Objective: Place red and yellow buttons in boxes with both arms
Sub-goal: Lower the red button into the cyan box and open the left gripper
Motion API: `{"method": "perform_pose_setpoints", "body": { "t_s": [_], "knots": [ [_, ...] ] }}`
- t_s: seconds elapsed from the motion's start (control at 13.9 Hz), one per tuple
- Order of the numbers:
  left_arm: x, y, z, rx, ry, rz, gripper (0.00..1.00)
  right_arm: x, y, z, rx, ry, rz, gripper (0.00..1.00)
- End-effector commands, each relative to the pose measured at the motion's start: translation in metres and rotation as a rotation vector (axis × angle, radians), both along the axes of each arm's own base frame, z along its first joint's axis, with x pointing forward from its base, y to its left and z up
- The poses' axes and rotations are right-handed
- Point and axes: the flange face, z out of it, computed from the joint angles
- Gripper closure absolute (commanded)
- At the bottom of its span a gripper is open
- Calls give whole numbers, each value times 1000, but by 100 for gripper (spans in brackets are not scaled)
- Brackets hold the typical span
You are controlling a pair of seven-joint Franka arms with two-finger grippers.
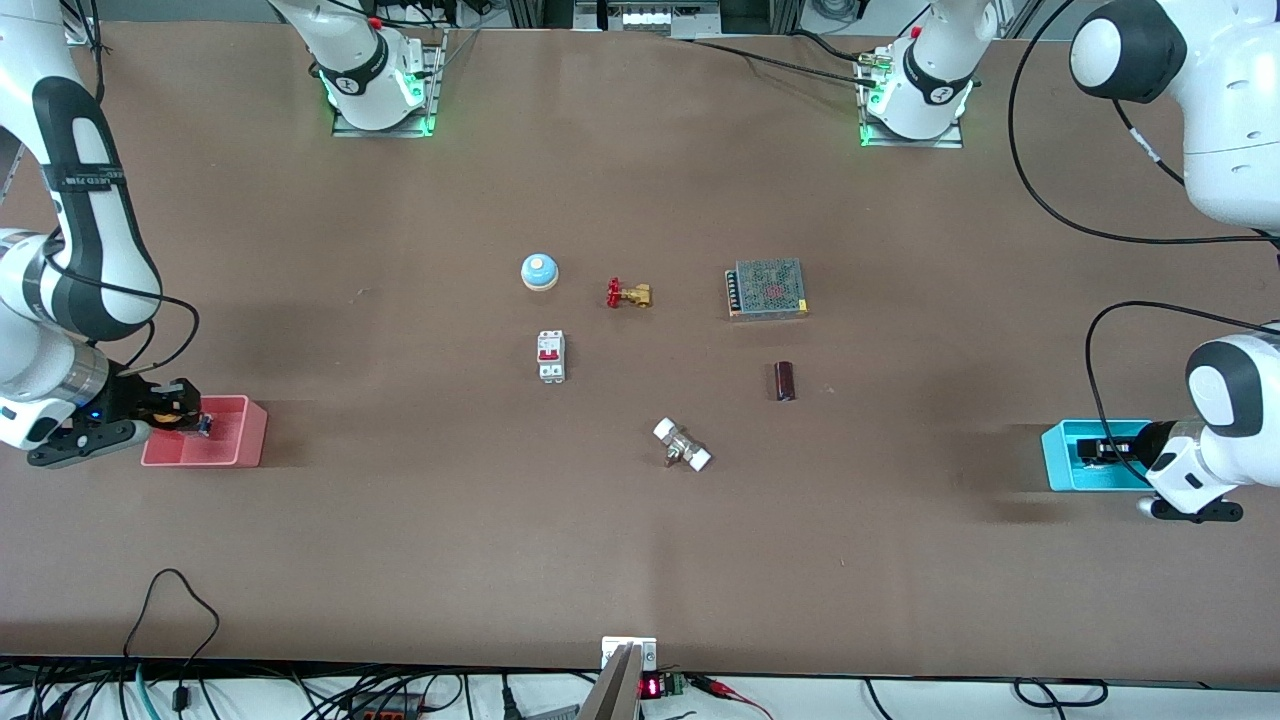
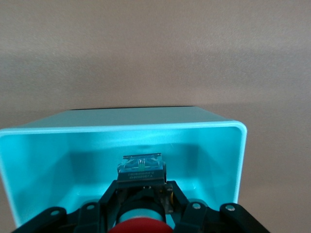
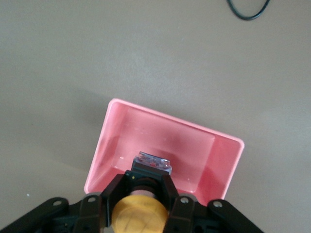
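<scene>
My right gripper (image 1: 185, 418) is shut on the yellow button (image 1: 165, 413) and holds it over the pink-red box (image 1: 225, 445) at the right arm's end of the table. In the right wrist view the yellow cap (image 3: 138, 213) sits between the fingers (image 3: 112, 191) of that gripper (image 3: 146, 182), above the box's inside (image 3: 214, 160). My left gripper (image 1: 1105, 450) is over the cyan box (image 1: 1062, 460) at the left arm's end. In the left wrist view this gripper (image 2: 141, 187) is shut on the red button (image 2: 138, 226), low inside the cyan box (image 2: 209, 150).
In the table's middle lie a blue dome (image 1: 539, 271), a brass valve (image 1: 628, 294), a white circuit breaker (image 1: 551, 356), a mesh-topped power supply (image 1: 768, 288), a dark cylinder (image 1: 785, 381) and a white-ended fitting (image 1: 682, 445).
</scene>
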Motion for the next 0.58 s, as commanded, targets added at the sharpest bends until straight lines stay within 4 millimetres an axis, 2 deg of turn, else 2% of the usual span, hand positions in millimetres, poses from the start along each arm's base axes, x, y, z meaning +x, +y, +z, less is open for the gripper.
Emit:
{"method": "perform_pose_setpoints", "body": {
  "t_s": [0.0, 0.14, 0.29, 0.36, 0.43, 0.5],
  "knots": [
    [5, 2, 0, -28, -3, -15, 72, 3, -6, -13, 21, 4, 21, 72],
    [4, 2, -6, -40, 1, -7, 57, 2, -6, -19, 20, 13, 26, 72],
    [4, 2, -6, -48, 0, -1, 29, 2, -6, -21, 21, 13, 32, 72],
    [4, 3, -1, -48, -1, 1, 12, 3, -6, -22, 18, 1, 31, 72],
    [4, 3, 7, -46, -4, -1, 0, 5, -8, -24, 14, -11, 31, 71],
    [5, 4, 19, -35, -16, -5, 0, 6, -8, -25, 11, -21, 30, 71]
  ]
}}
